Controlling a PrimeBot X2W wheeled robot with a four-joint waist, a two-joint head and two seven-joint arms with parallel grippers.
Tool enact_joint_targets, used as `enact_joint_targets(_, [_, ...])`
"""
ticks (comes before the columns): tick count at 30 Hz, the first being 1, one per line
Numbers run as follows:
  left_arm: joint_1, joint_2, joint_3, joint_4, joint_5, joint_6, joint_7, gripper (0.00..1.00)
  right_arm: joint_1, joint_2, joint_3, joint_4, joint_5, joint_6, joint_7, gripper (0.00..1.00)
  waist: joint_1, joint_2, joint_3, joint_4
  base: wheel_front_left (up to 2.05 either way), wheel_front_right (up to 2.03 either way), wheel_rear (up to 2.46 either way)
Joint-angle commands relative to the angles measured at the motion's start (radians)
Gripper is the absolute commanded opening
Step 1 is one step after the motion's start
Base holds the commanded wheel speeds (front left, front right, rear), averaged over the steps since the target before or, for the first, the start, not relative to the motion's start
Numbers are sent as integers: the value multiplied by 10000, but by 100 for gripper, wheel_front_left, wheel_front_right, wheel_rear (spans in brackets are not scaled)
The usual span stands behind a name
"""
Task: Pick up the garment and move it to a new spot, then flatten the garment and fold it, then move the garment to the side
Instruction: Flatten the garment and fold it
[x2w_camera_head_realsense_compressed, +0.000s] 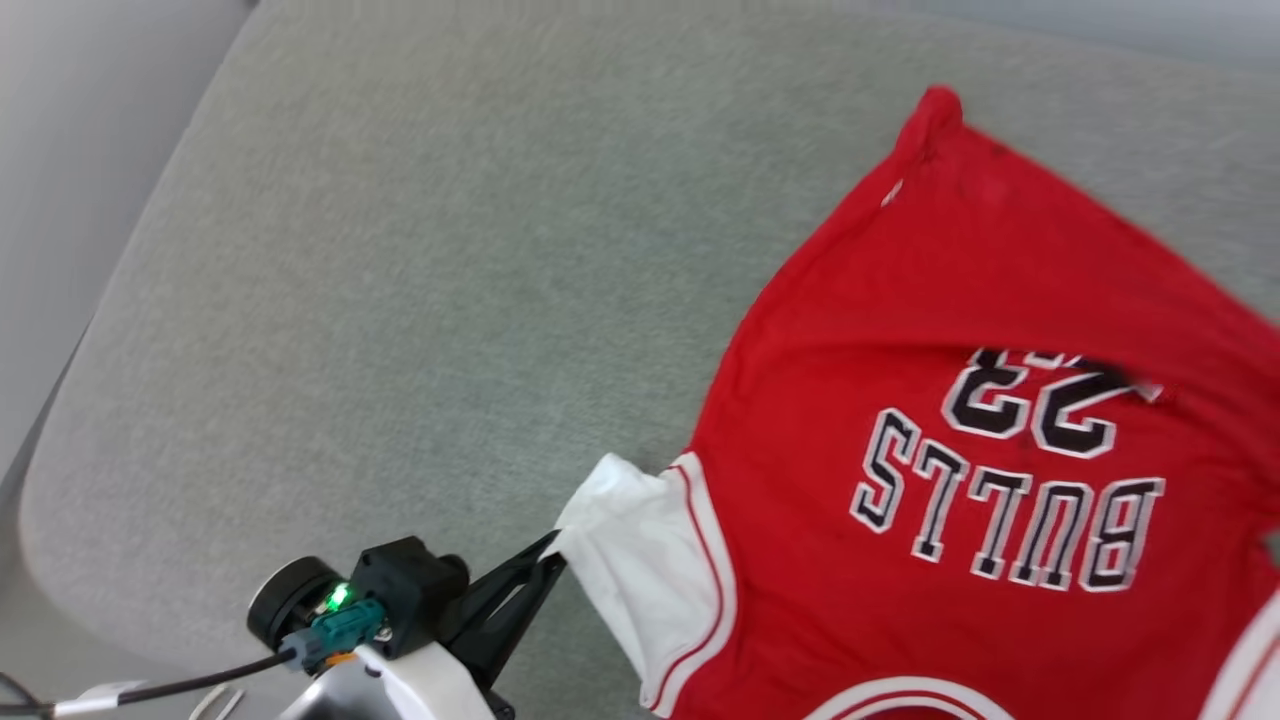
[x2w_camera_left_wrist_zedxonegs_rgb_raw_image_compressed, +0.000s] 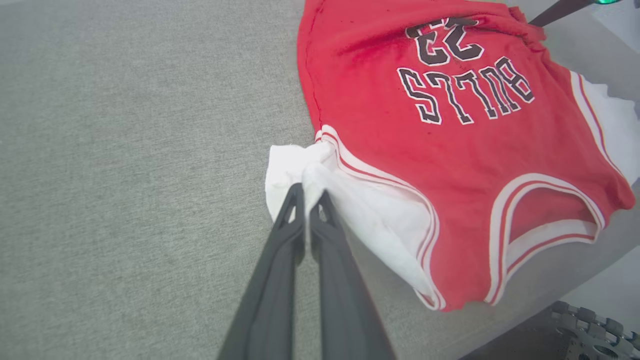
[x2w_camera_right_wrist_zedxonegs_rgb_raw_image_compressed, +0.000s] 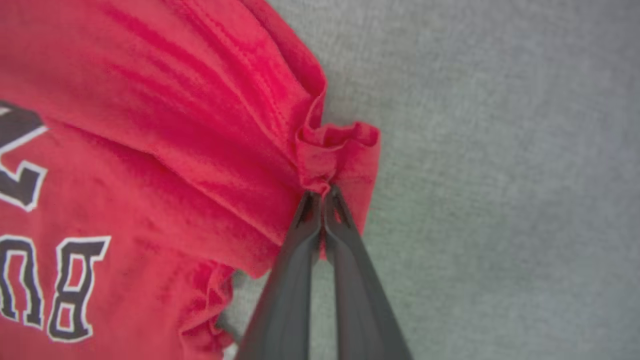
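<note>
Head view: red garment, white sleeves, black "BULLS 23".

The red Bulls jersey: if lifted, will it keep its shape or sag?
Probably sags: the jersey bunches where the right end effector pinches its red edge. Likely light: the left end effector holds it by a small pinch of white sleeve. It may drag on the textured grey cushion.

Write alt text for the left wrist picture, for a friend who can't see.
The robot's left claw, shut, pinches the white sleeve of a red BULLS 23 jersey. The jersey lies face up on a grey cushion, its lettering upside down in this view.
</note>
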Motion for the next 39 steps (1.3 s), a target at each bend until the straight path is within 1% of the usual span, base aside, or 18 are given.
enact_joint_targets(1, [87, 66, 31, 46, 4, 43, -76, 0, 351, 94, -20, -84, 52, -7, -38, 0, 0, 0, -712, -737, 0, 0, 0])
enact_joint_targets(7, [667, 226, 166, 405, -310, 261, -312, 0, 2195, 559, -105, -1149, 577, -7, -271, 0, 0, 0, -1496, -1676, 0, 0, 0])
enact_joint_targets(10, [932, 305, 200, 532, -408, 383, -409, 0, 3065, 718, -228, -1734, 698, -7, -370, 0, 0, 0, -1811, -2056, 0, 0, 0])
enact_joint_targets(14, [1222, 257, 277, 639, -619, 518, -561, 0, 4072, 1048, -575, -2444, 773, -7, -454, 0, 0, 0, -2049, -2448, 0, 0, 0])
enact_joint_targets(19, [1402, 183, 185, 789, -708, 503, -620, 0, 5223, 1505, -910, -2988, 675, -6, -609, 0, 0, 0, -2352, -2655, 0, 0, 0])
enact_joint_targets(25, [1537, 130, 146, 803, -781, 558, -663, 0, 5993, 1922, -790, -3126, 559, -6, -851, 0, 0, 0, -2560, -2750, 0, 0, 0])
enact_joint_targets(26, [1525, 124, 141, 786, -767, 559, -665, 0, 5986, 1974, -794, -3139, 552, -6, -1001, 5, 0, 0, -2562, -2742, 0, 0, 0])
enact_joint_targets(27, [1518, 121, 133, 774, -764, 554, -665, 0, 5956, 2035, -820, -3103, 544, -6, -1096, 64, 0, 0, -2570, -2728, 0, 0, 0])
enact_joint_targets(28, [1512, 129, 128, 757, -765, 545, -658, 0, 5936, 2066, -847, -3051, 541, -6, -1133, 100, 0, 0, -2574, -2708, 0, 0, 0])
enact_joint_targets(31, [1456, 181, 131, 690, -726, 539, -638, 0, 5657, 1892, -756, -3235, 683, -6, -1168, 100, 0, 0, -2511, -2601, 0, 0, 0])
enact_joint_targets(35, [1271, 361, 101, 475, -442, 647, -567, 0, 5083, 1661, -689, -3692, 1039, -6, -1041, 100, 0, 0, -2255, -2372, 0, 0, 0])
enact_joint_targets(39, [1055, 437, 117, 100, -235, 711, -428, 0, 3998, 1381, -493, -4283, 1185, -6, -713, 100, 0, 0, -1776, -2028, 0, 0, 0])
